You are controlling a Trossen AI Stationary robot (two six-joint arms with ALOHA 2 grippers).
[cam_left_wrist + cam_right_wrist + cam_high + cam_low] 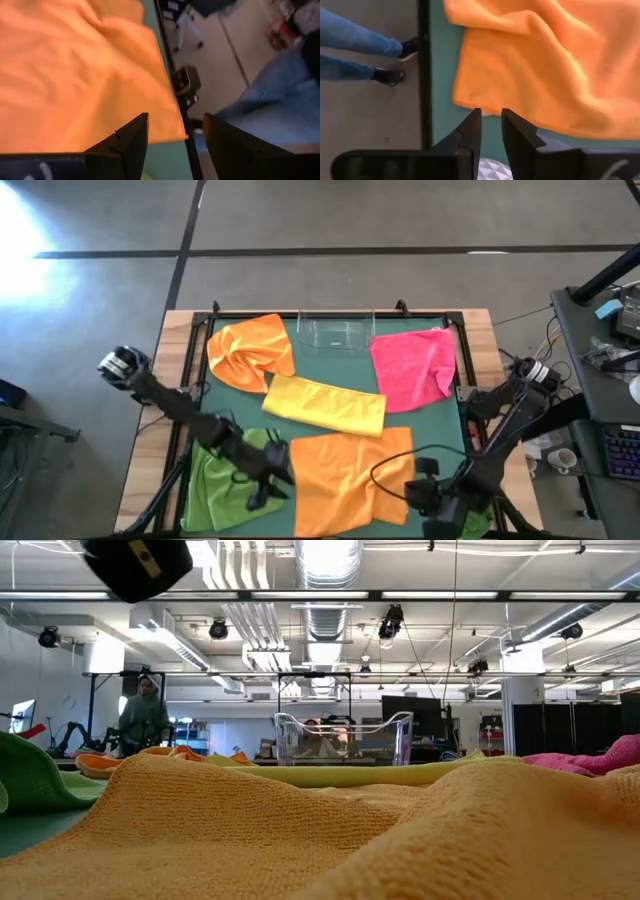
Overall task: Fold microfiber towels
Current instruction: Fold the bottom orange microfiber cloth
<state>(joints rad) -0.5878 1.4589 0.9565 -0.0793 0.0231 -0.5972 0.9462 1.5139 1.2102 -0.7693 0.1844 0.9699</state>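
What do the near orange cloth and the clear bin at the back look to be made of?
Near orange cloth: soft, matte, napped fabric, probably microfiber; it rumples and shows fuzzy pile in the low view. Clear bin: seemingly rigid transparent plastic, glossy; the room shows through its walls.

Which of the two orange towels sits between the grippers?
The spread-out orange towel at the table's front edge, flanked by the left gripper and right gripper. The other orange towel lies bunched at the back left.
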